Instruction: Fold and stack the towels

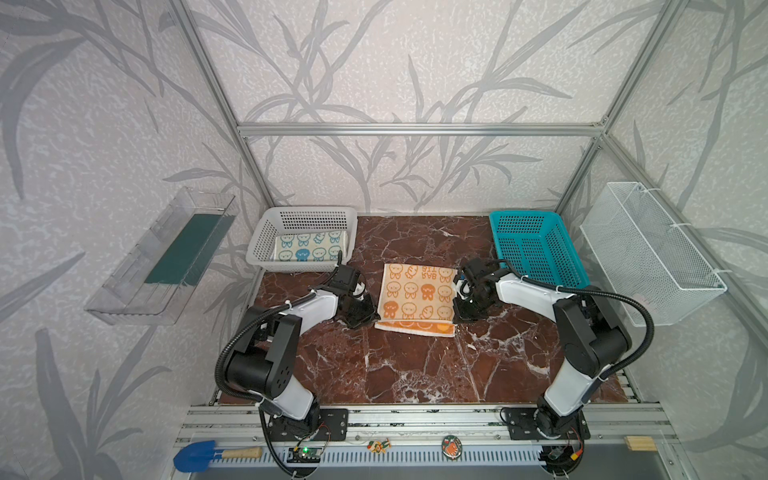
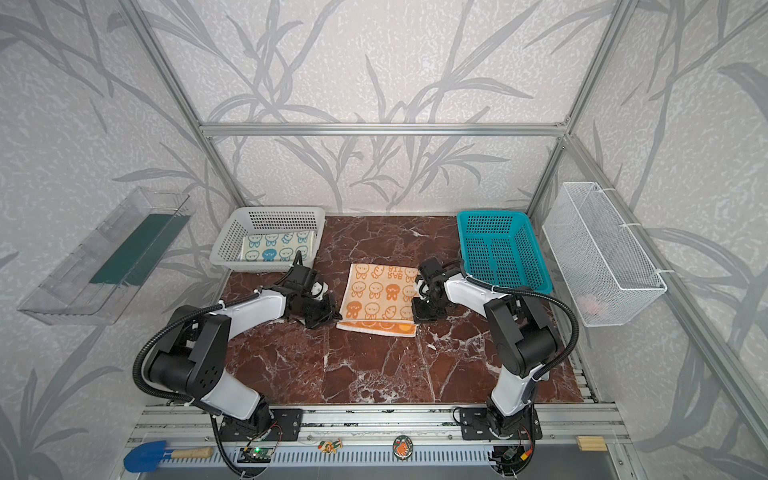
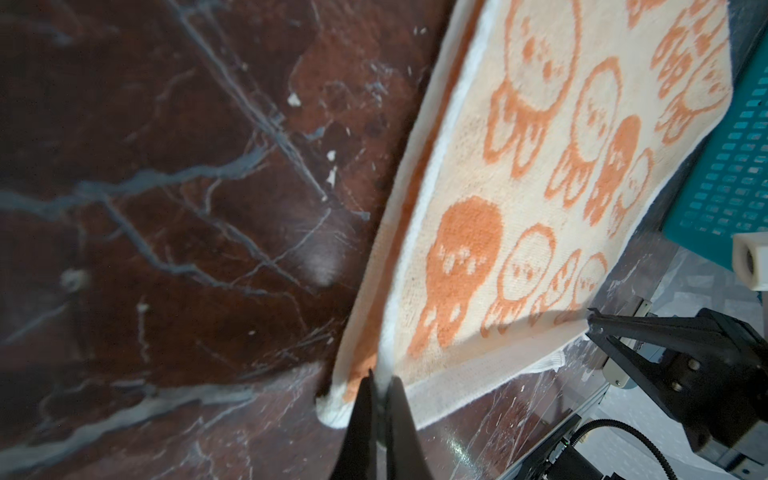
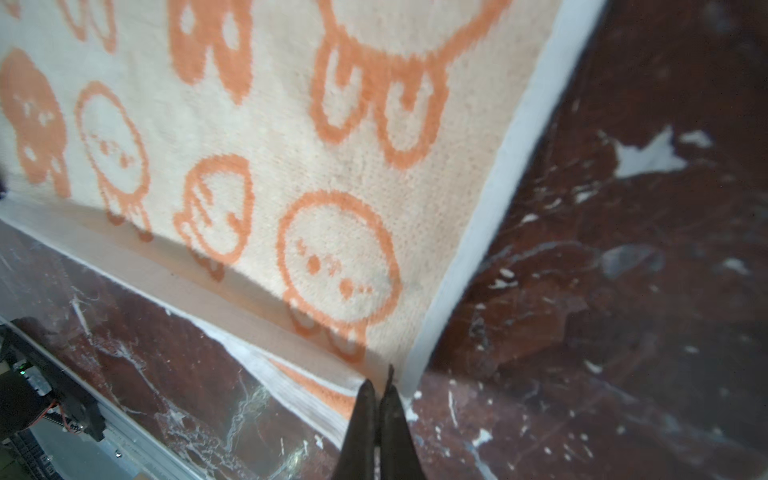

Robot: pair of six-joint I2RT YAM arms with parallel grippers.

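- The left jaws are clenched on the white hem at one corner of the orange towel [image 3: 519,208], low in the left wrist view. The hem runs up between the thin black tips.
- The right jaws are pinched shut on the matching corner of the same edge, at the bottom of the right wrist view.
- The towel lies doubled on the counter [image 1: 415,365] at the middle of both top views. Its cream bunny side faces up, and an orange strip of the under layer shows along its lower edge.
- It is looped terry, and I judge it soft, light and limp. It would sag between two grips, so the stitched hem corners look like the firmest hold. The glossy marble-patterned surface may let it slide.
- A cream-and-blue towel [image 1: 309,246] lies folded in the white perforated basket [image 1: 266,232] at upper left. The teal basket [image 1: 536,245] at upper right shows no towel.
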